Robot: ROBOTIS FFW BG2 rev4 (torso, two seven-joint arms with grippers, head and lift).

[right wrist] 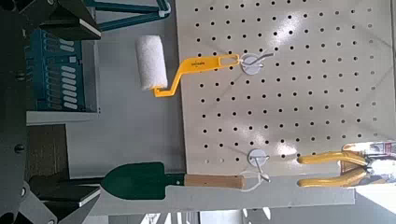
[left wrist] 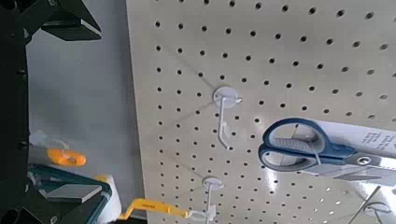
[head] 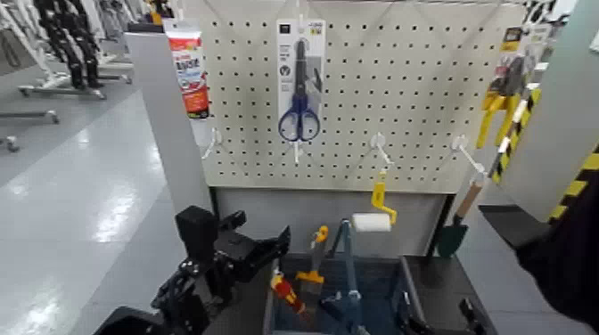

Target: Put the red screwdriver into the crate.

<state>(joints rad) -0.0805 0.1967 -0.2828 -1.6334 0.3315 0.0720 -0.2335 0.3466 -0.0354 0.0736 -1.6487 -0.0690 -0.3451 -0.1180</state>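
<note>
The left gripper point(head: 233, 254) hovers left of the crate point(head: 406, 283) with fingers spread and empty. The red screwdriver point(head: 287, 295) leans inside the crate's left end. The right gripper point(head: 468, 314) sits low beside the crate; its finger state cannot be told.

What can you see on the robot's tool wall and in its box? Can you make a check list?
Surface: pegboard above the crate.
Job's things: red screwdriver leaning at the crate's left wall, tip inside.
Clutter: blue scissors, paint roller, green trowel, yellow pliers, tube, and an orange-handled tool standing in the crate.
Grippers: left gripper open, beside the crate, holding nothing; right gripper barely in view.
Cables: nothing seen.
Surroundings: shiny grey floor, striped post.
</note>
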